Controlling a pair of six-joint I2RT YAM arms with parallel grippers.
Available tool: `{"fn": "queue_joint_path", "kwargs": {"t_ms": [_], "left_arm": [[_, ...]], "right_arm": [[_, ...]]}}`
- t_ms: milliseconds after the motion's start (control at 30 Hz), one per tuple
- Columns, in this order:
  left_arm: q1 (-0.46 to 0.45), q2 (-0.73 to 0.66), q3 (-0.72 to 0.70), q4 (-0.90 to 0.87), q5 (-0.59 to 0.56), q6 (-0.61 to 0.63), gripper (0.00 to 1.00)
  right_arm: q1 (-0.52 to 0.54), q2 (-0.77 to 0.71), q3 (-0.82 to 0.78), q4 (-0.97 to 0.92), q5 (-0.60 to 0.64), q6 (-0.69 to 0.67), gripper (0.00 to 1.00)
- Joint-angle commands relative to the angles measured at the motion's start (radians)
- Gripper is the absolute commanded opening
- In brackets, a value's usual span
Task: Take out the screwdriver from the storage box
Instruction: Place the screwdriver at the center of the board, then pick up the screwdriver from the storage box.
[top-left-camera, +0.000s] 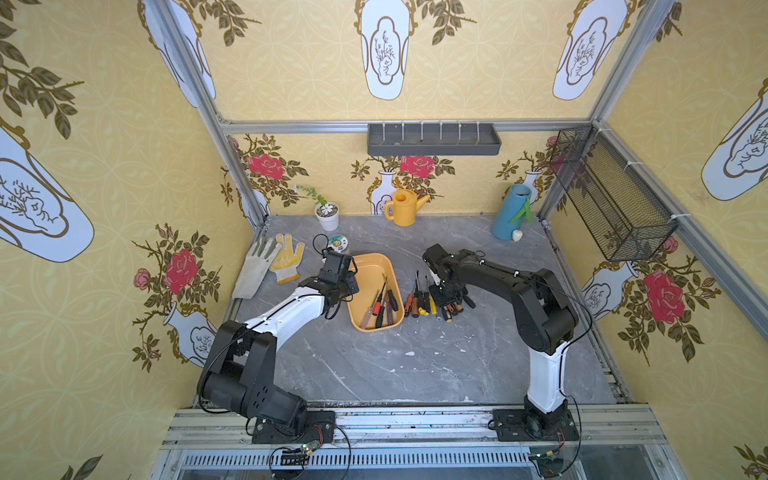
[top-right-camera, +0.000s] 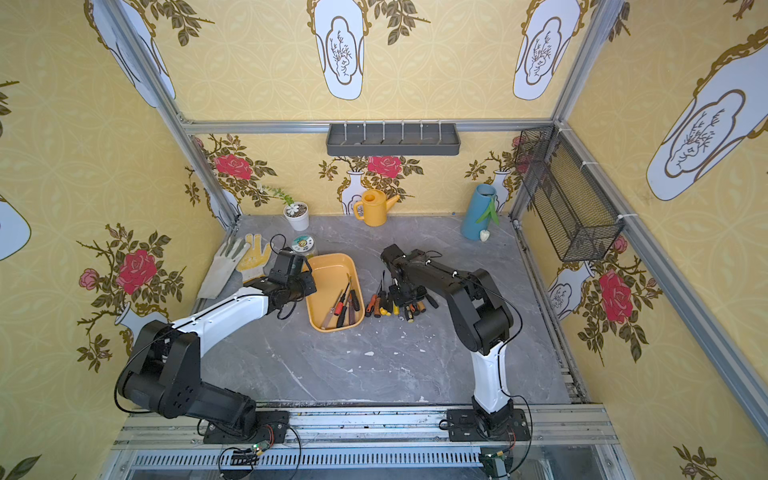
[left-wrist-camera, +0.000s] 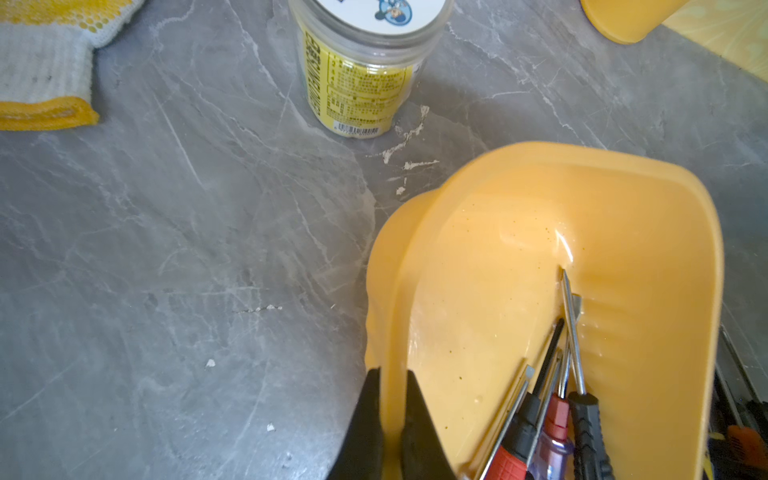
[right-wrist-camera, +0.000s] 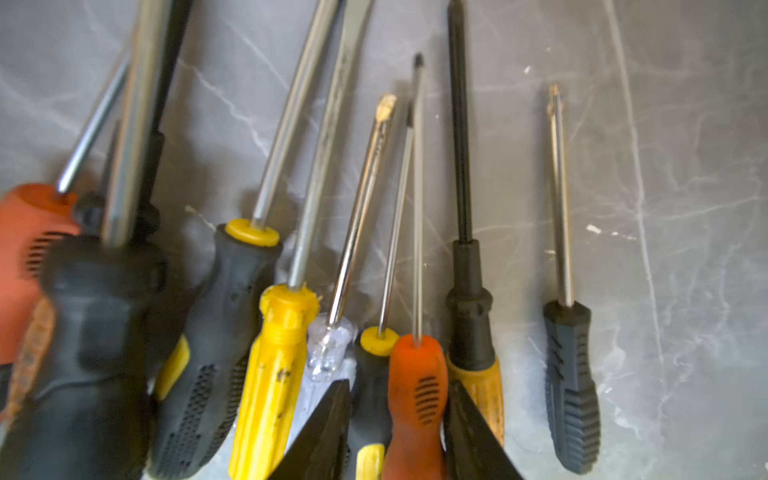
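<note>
The yellow-orange storage box (top-left-camera: 371, 270) (top-right-camera: 332, 270) sits mid-table with several screwdrivers (top-left-camera: 382, 303) (left-wrist-camera: 557, 407) lying in its near end. My left gripper (left-wrist-camera: 392, 372) (top-left-camera: 351, 284) is shut on the box's left rim, one finger outside and one inside the wall. To the right of the box, a row of several screwdrivers (top-left-camera: 419, 299) (top-right-camera: 380, 301) lies on the table. My right gripper (right-wrist-camera: 399, 384) (top-left-camera: 442, 299) hangs low over their handles with its jaws apart. An orange-handled screwdriver (right-wrist-camera: 419, 395) and a black-and-yellow handle lie between them.
A clear jar (top-left-camera: 337, 243) (left-wrist-camera: 361, 70) stands just behind the box. Work gloves (top-left-camera: 274, 259) lie at the left. At the back are a plant pot (top-left-camera: 328, 214), a yellow watering can (top-left-camera: 405, 208) and a blue vase (top-left-camera: 513, 212). A mesh basket (top-left-camera: 602, 195) hangs on the right wall.
</note>
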Motion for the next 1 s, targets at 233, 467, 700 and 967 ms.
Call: {"fn": "queue_joint_path", "kwargs": {"t_ms": [233, 467, 700, 967], "left_arm": [[0.001, -0.002, -0.004, 0.025, 0.004, -0.001, 0.0], [0.001, -0.002, -0.004, 0.025, 0.007, -0.002, 0.0], [0.001, -0.01, -0.004, 0.031, 0.011, -0.008, 0.0], [0.0, -0.012, -0.002, 0.04, 0.017, -0.015, 0.0]], "right_arm": [[0.008, -0.079, 0.011, -0.035, 0.038, 0.022, 0.52], [0.029, -0.122, 0.037, -0.003, 0.012, 0.039, 0.54], [0.087, -0.159, 0.076, 0.074, -0.054, 0.072, 0.56], [0.173, -0.151, 0.111, 0.167, -0.169, 0.134, 0.6]]}}
